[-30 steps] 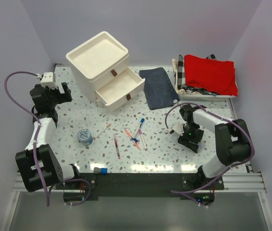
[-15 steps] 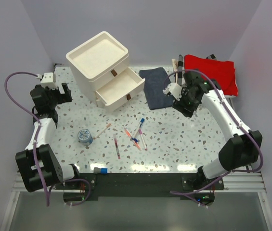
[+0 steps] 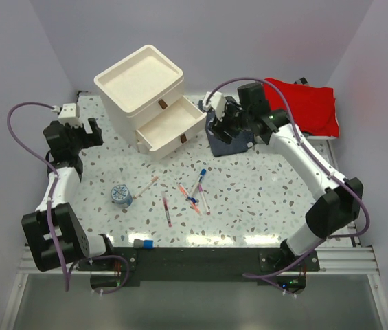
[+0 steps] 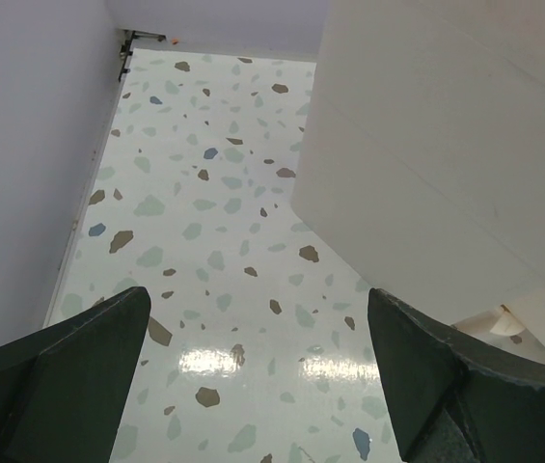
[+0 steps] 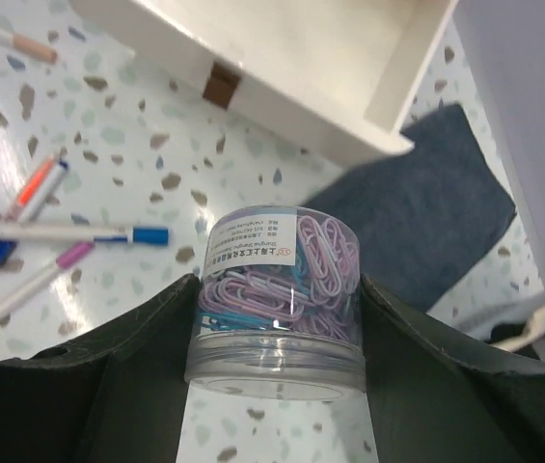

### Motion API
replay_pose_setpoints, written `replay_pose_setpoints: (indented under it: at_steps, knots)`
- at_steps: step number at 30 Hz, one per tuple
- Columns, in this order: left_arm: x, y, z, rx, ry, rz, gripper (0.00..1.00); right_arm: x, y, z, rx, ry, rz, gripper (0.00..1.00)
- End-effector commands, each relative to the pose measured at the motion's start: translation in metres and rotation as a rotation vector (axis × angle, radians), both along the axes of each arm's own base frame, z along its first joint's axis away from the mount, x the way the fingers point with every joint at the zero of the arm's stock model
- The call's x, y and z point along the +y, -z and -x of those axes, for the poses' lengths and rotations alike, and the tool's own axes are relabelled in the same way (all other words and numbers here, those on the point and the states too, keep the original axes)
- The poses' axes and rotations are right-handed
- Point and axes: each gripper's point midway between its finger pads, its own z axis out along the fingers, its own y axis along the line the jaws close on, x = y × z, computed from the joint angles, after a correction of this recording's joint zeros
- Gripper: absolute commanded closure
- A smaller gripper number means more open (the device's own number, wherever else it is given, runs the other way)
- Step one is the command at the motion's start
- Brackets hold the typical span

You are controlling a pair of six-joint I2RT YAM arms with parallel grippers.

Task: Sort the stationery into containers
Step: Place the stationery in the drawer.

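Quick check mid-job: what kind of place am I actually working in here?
Most likely a staged robot test cell, not a real office: plain lilac walls box in a speckled table, a metal rail runs along its near edge, and pens lie by a drawer unit.

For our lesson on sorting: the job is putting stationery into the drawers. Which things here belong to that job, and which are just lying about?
Part of the job: paper-clip tub, pens, blue-white roll, blue-capped stick, drawer unit.

Just lying about: dark blue cloth, red cloth.
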Motion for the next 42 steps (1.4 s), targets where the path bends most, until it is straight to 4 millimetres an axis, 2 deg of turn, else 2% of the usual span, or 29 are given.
replay_pose_setpoints:
  at_steps: [1, 5, 6, 7, 8, 9, 10, 16, 19, 20, 22, 26, 30, 34, 35, 39, 40, 42]
  knots:
    - [0.003, -0.031, -0.013, -0.074, 0.007, -0.024, 0.00, 0.064, -0.057, -0.032, -0.177, -0.010, -0.309, 0.77]
    - [0.003, -0.034, -0.015, -0.075, 0.009, -0.029, 0.00, 0.084, -0.059, -0.055, -0.139, 0.075, -0.444, 0.78]
    - [0.003, -0.033, -0.016, -0.073, 0.009, -0.028, 0.00, 0.092, -0.048, -0.065, -0.120, 0.092, -0.457, 0.78]
    - [0.004, -0.033, -0.016, -0.070, 0.007, -0.025, 0.00, 0.097, -0.055, -0.070, -0.121, 0.101, -0.480, 0.78]
    - [0.003, -0.033, -0.016, -0.070, 0.009, -0.025, 0.00, 0.098, -0.054, -0.077, -0.093, 0.144, -0.509, 0.78]
    - [0.004, -0.033, -0.016, -0.067, 0.008, -0.026, 0.00, 0.104, -0.040, -0.086, -0.063, 0.165, -0.512, 0.78]
    - [0.004, -0.033, -0.016, -0.065, 0.008, -0.030, 0.00, 0.109, -0.047, -0.092, -0.065, 0.175, -0.536, 0.78]
    - [0.008, -0.028, -0.018, -0.050, -0.005, -0.037, 0.00, 0.126, -0.031, -0.123, -0.026, 0.247, -0.575, 0.78]
    - [0.010, -0.026, -0.018, -0.042, -0.010, -0.040, 0.00, 0.127, -0.029, -0.135, -0.033, 0.290, -0.582, 0.78]
    - [0.011, -0.026, -0.018, -0.041, -0.011, -0.040, 0.00, 0.129, -0.017, -0.140, -0.016, 0.304, -0.577, 0.78]
    - [0.012, -0.025, -0.018, -0.036, -0.016, -0.039, 0.00, 0.129, -0.011, -0.145, -0.012, 0.328, -0.574, 0.77]
    - [0.014, -0.026, -0.019, -0.032, -0.025, -0.040, 0.00, 0.133, 0.017, -0.151, 0.035, 0.363, -0.560, 0.76]
    - [0.017, -0.023, -0.019, -0.020, -0.023, -0.070, 0.00, 0.137, 0.035, -0.152, 0.056, 0.379, -0.542, 0.75]
    - [0.019, -0.022, -0.019, -0.020, -0.029, -0.073, 0.00, 0.137, 0.050, -0.151, 0.068, 0.389, -0.519, 0.74]
    - [0.019, -0.022, -0.019, -0.021, -0.028, -0.075, 0.00, 0.137, 0.047, -0.154, 0.053, 0.388, -0.529, 0.74]
    - [0.019, -0.020, -0.017, -0.013, -0.030, -0.075, 0.00, 0.133, 0.058, -0.151, 0.062, 0.398, -0.510, 0.73]
    - [0.019, -0.020, -0.017, -0.013, -0.032, -0.076, 0.00, 0.132, 0.059, -0.150, 0.063, 0.398, -0.507, 0.72]
    - [0.020, -0.021, -0.015, -0.011, -0.034, -0.079, 0.00, 0.132, 0.062, -0.149, 0.066, 0.404, -0.503, 0.62]
